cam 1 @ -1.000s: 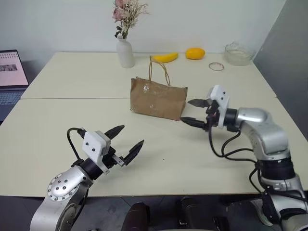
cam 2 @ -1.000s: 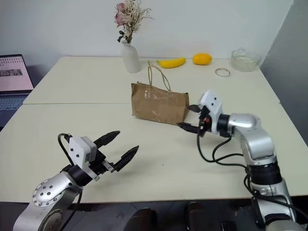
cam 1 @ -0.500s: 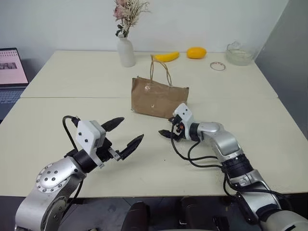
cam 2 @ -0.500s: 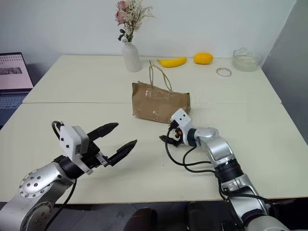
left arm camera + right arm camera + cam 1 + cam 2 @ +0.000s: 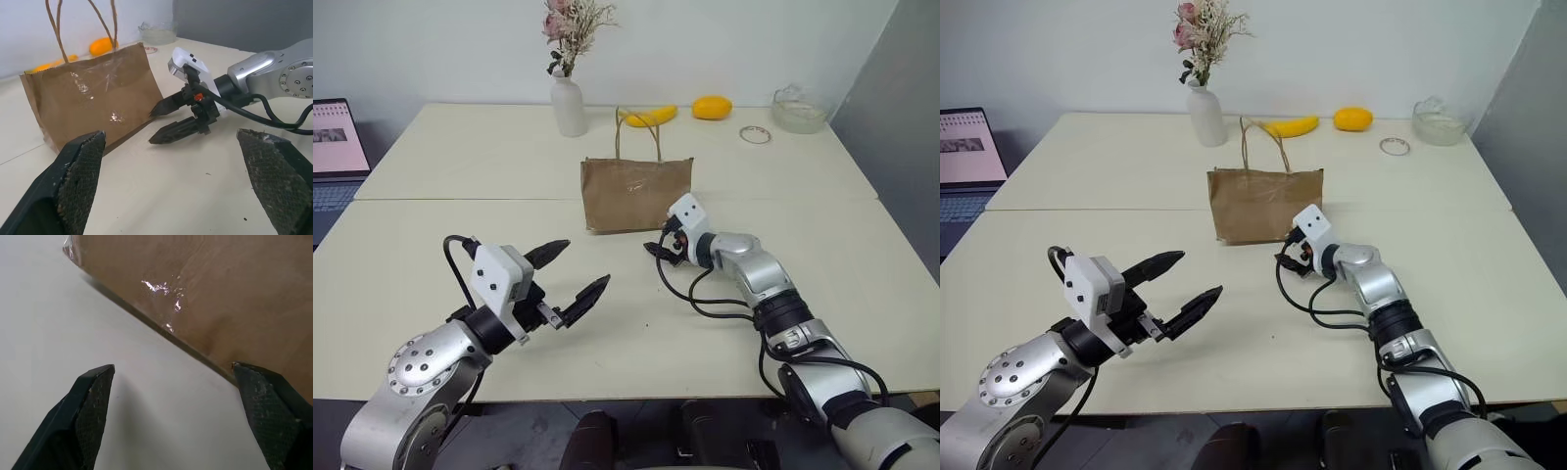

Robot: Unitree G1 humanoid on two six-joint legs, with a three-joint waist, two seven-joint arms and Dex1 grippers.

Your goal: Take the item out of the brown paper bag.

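Note:
The brown paper bag (image 5: 636,194) stands upright mid-table with its loop handles up. The item is hidden inside it. My right gripper (image 5: 658,248) is open, low over the table at the bag's front right bottom corner. In the left wrist view its upper fingertip (image 5: 155,110) sits right at that corner of the bag (image 5: 93,93); I cannot tell whether it touches. The right wrist view has the bag's wall (image 5: 220,289) just beyond the spread fingers. My left gripper (image 5: 579,266) is open and empty, above the table's near left part, well short of the bag.
Behind the bag are a white vase (image 5: 570,103) of dried flowers, a yellow banana (image 5: 648,117) and an orange fruit (image 5: 711,107). A glass bowl (image 5: 798,110) and a small ring (image 5: 755,135) lie far right. A laptop (image 5: 333,147) is at the left edge.
My right gripper swung in from the bag's right side and down to its front right corner. The bag now stands squarer to me. The left gripper has hardly moved.

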